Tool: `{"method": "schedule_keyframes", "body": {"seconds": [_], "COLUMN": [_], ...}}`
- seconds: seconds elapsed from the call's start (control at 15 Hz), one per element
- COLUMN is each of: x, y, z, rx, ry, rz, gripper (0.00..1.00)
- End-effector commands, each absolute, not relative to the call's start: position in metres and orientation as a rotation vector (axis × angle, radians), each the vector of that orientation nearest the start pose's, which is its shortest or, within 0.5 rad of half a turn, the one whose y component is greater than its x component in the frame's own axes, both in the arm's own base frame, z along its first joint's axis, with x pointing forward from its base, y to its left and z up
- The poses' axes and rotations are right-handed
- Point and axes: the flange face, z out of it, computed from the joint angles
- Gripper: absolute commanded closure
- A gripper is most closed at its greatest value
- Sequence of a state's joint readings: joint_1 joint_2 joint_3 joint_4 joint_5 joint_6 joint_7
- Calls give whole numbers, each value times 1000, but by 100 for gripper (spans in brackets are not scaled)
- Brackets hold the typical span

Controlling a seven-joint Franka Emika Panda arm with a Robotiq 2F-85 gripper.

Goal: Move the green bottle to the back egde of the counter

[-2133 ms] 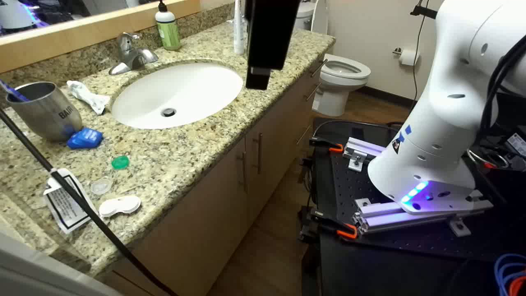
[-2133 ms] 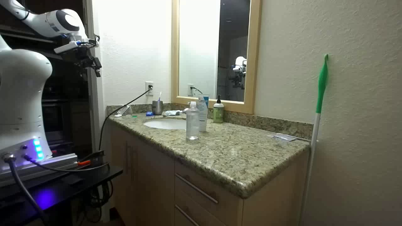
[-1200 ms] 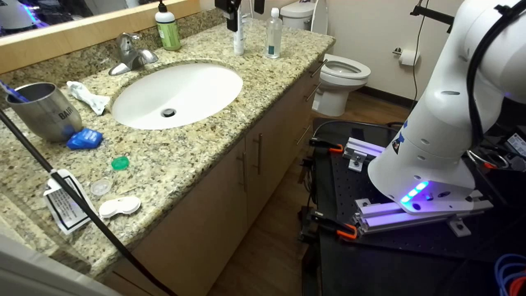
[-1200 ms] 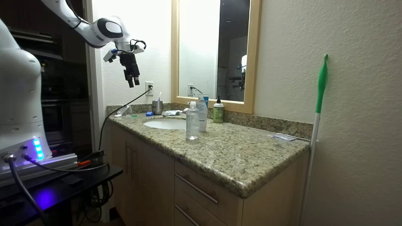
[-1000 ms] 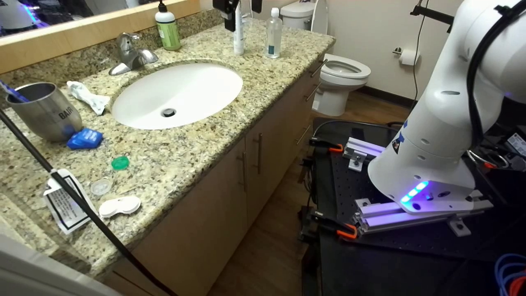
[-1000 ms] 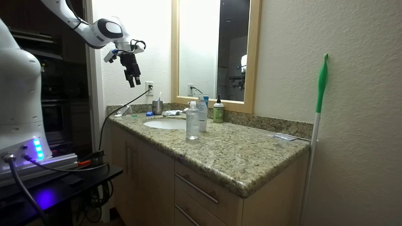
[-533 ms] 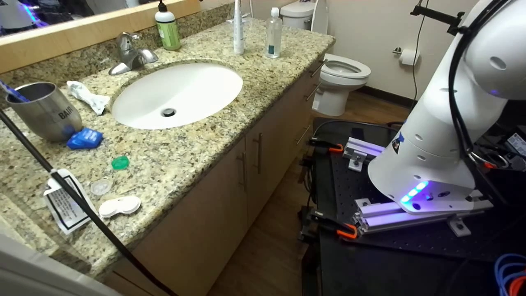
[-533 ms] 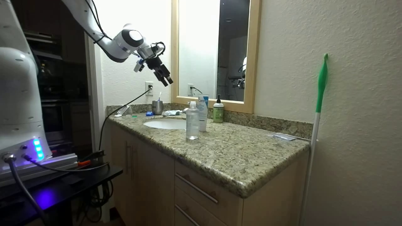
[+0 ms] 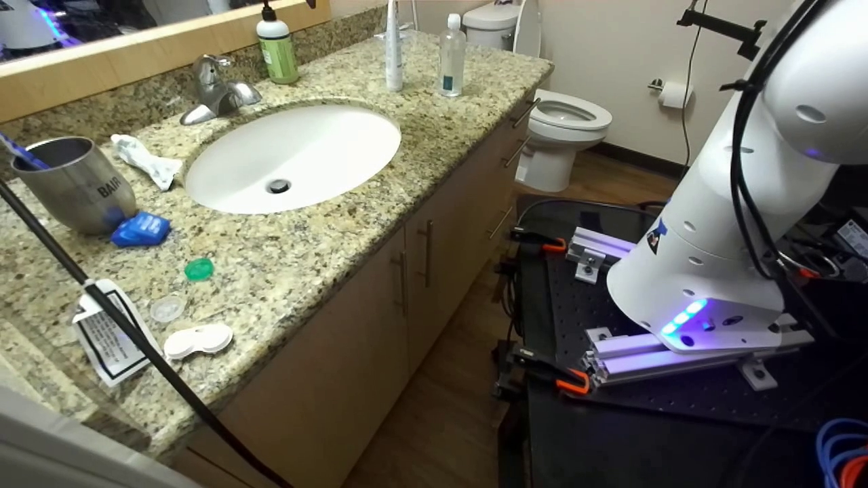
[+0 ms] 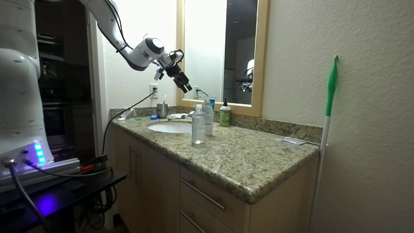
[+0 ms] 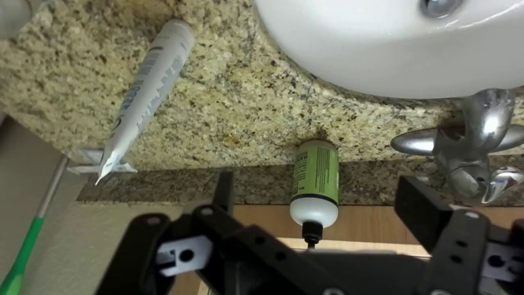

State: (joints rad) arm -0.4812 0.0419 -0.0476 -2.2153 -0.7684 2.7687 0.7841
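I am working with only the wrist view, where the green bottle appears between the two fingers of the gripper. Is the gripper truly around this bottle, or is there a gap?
Observer: There is a gap: in an exterior view, the gripper hangs in the air, apart from the green bottle.
Operator: Understood. Does something stand between the white tube and the front edge of the counter?
Observer: Yes, a clear bottle stands there upright, as both exterior views show.
Operator: Good to know. And past the faucet, outside my picture on the right, does anything tall stand there?
Observer: Yes, a metal cup with a toothbrush in it.
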Motion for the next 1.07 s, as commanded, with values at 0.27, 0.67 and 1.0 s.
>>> {"method": "schedule_keyframes", "body": {"seconds": [0.27, 0.67, 1.0], "x": [567, 565, 567], "y": [-321, -316, -312], "z": [427, 403, 376], "rx": [-3265, -3262, -3273], "ry": [1309, 1364, 752], "rz": [-1476, -1370, -1484], "gripper": [0, 0, 0]}}
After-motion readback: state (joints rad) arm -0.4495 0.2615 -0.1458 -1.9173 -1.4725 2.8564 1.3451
